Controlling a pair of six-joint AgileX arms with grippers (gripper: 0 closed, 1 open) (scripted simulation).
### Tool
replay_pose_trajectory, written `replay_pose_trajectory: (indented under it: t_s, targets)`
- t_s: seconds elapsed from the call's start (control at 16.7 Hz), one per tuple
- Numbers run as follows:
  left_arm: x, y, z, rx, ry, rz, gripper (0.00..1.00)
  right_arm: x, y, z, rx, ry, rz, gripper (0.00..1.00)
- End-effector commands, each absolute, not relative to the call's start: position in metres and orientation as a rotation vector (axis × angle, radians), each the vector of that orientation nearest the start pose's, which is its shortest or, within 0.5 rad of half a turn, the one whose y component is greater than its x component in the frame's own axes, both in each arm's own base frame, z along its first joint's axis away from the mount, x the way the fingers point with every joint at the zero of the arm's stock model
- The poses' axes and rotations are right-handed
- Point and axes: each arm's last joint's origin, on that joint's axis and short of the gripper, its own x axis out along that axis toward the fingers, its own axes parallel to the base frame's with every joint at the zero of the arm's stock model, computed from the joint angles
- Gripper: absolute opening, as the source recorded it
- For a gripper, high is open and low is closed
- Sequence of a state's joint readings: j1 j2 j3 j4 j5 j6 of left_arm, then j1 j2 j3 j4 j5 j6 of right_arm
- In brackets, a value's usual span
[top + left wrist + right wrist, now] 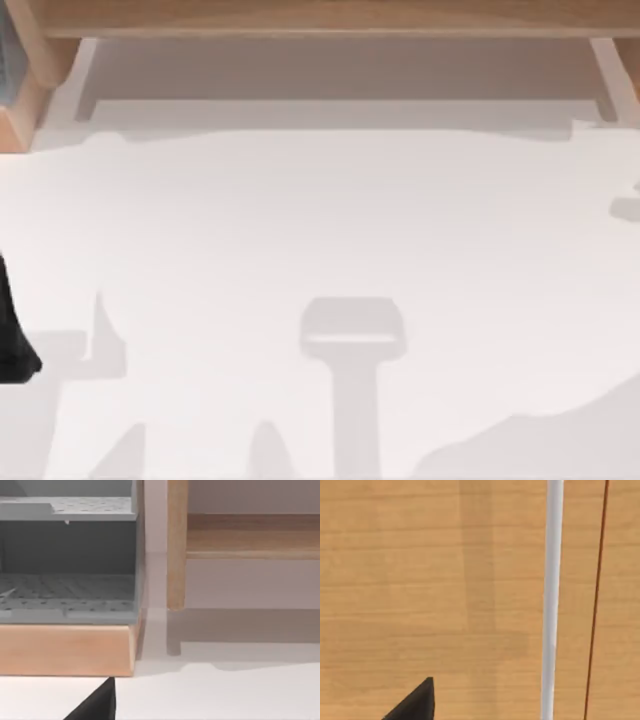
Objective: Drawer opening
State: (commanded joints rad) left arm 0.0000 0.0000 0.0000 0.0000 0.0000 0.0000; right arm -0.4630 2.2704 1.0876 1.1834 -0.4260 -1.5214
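- White bench [320,250] across most of the top view, crossed by grey shadows, one of them T-shaped near the middle of the near edge.
- Wooden cabinet [330,15] along the far edge of the bench, with a pale recess beneath its front rail.
- Light wooden drawer front [420,580] close before the right wrist camera, grain running across.
- White bar handle [551,600] laid over that drawer front, running the full height of the picture, with a thin dark red-brown seam [596,600] just beside it.
- Grey shelf unit [67,560] with dotted shelves in the left wrist view, sitting on a wooden base [65,650], at the far left of the bench.
- Wooden post [177,545] just beside the grey unit, joined to a wooden rail [250,535].
- Left arm [12,330] as a dark shape at the left edge of the top view, low over the bench.
- Left hand [95,705] seen as one dark tip, near the wooden base; apart or together, cannot tell.
- Right hand [412,702] seen as one dark tip against the drawer front, apart from the handle; apart or together, cannot tell.
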Motion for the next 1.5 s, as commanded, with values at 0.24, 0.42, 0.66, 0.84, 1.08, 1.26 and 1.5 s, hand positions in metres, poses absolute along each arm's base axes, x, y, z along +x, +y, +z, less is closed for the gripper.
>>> replay_pose_trajectory:
  t_s: [0.24,0.42,0.66,0.84,1.08,1.26,1.5]
  targets:
    - [0.106,-0.001,0.16,0.0,0.0,0.0,1.0,0.403,-0.18,0.089,-1.571,0.008,-0.008,1.0]
    - [0.106,-0.001,0.16,0.0,0.0,0.0,1.0,0.401,-0.182,0.089,-1.567,0.015,-0.008,1.0]
    - [0.106,-0.001,0.16,0.0,0.0,0.0,1.0,0.413,-0.181,0.09,-1.571,0.007,-0.008,1.0]
    - [0.106,-0.001,0.16,0.0,0.0,0.0,1.0,0.426,-0.181,0.089,-1.571,0.008,-0.008,1.0]
    - [0.106,-0.001,0.16,0.0,0.0,0.0,1.0,0.428,-0.181,0.089,-1.571,0.008,-0.008,1.0]
    - [0.106,-0.001,0.16,0.0,0.0,0.0,1.0,0.428,-0.181,0.089,-1.571,0.008,-0.008,0.77]
    - [0.106,-0.001,0.16,0.0,0.0,0.0,1.0,0.428,-0.181,0.089,-1.571,0.008,-0.008,0.47]
